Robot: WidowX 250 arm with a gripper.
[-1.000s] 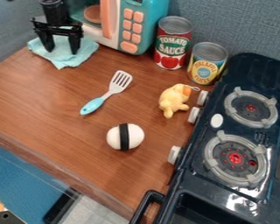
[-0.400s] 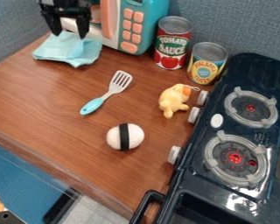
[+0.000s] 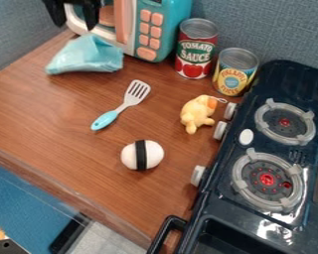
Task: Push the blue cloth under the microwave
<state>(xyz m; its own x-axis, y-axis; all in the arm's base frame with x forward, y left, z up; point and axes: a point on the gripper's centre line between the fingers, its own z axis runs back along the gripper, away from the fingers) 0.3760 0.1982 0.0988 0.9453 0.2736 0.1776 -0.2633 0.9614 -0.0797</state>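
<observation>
The blue cloth (image 3: 87, 55) lies bunched near the far left stretch of the table (image 3: 48, 124), in front of the microwave (image 3: 143, 30) and very close to its base; whether the two touch is hard to tell. Over the last moments it has shifted towards the microwave's button side and gone from nearly flat to crumpled, with a raised fold at its back. The pincer (image 3: 75, 26), which was down on the cloth, has lifted off and drawn back to the top edge of the view, its two fingers spread with nothing between them. So the cloth looks closer to the right spot, but none of it can be seen to have gone underneath. I judge the task unfinished: the next push would need to come low from the front, since the bulky fold may catch on the base rather than slide in. Nearer the middle of the table is the spatula (image 3: 123, 104), with the black-banded white ball (image 3: 142, 155) closer to the front edge. Beyond the microwave, along the back edge, stand the tomato can (image 3: 196, 49) and the pineapple can (image 3: 235, 72); the yellow soft toy (image 3: 198, 113) lies beside the stove (image 3: 255, 144).
</observation>
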